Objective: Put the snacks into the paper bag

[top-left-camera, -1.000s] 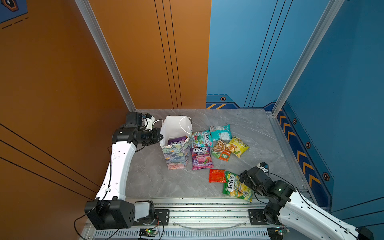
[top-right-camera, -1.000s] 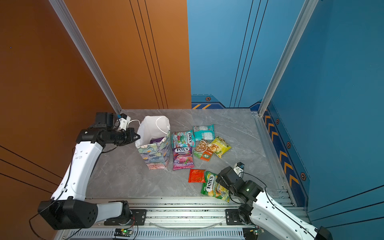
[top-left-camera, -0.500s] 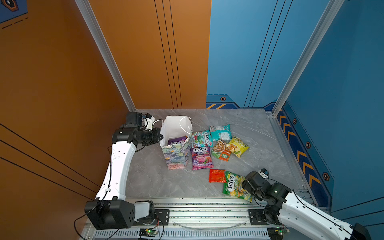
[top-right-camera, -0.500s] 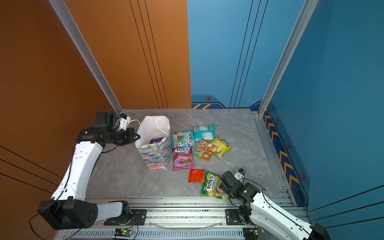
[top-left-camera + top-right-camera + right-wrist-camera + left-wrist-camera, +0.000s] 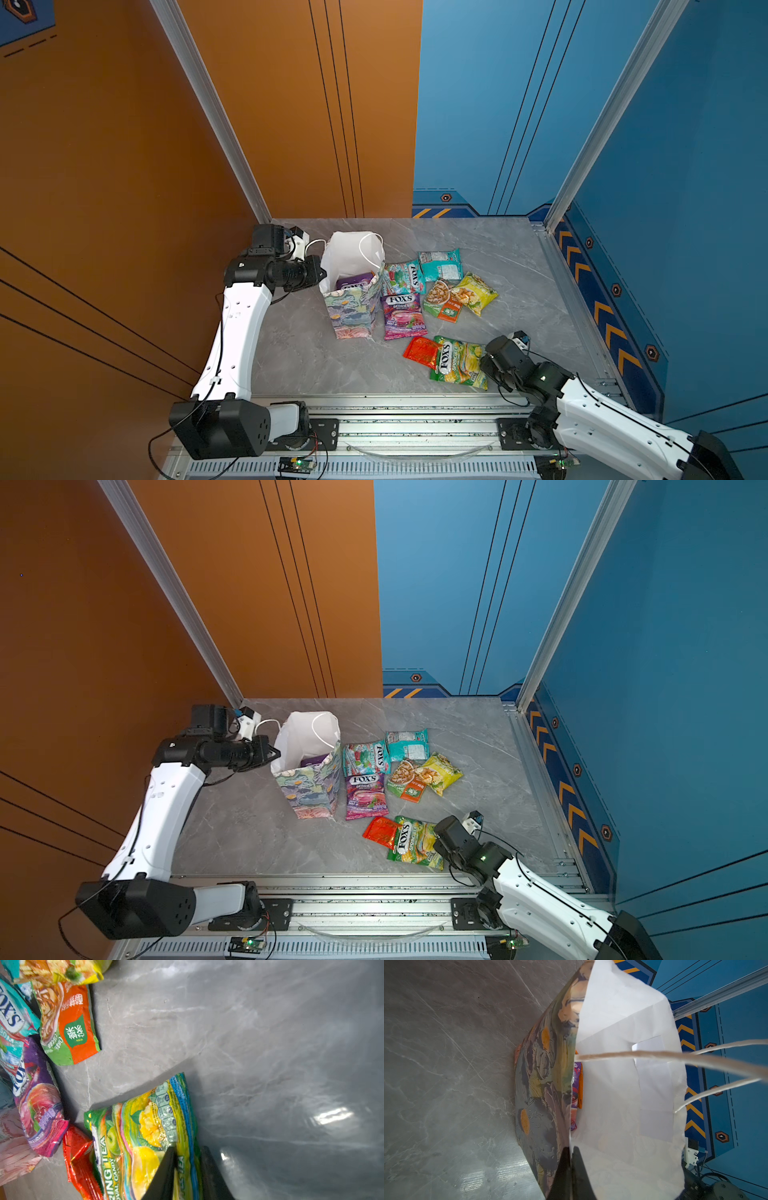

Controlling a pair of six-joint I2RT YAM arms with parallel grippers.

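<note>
We see left pincer (image 5: pixel 570 1148) clamped on the paper bag (image 5: pixel 353 309) rim to hold it open, while right pincer (image 5: pixel 188 1147) nips the green FOX'S packet (image 5: pixel 143 1126) edge on the counter (image 5: pixel 307 365) to lift it.

Both top views, nearly alike, look steeply down from high in front over the whole grey marbled tabletop (image 5: pixel 498 257). The left wrist view sits close against the floral paper gift bag (image 5: pixel 542 1084), facing its open mouth. The right wrist view lies low over the green-yellow glossy candy packet (image 5: pixel 141 1126).
</note>
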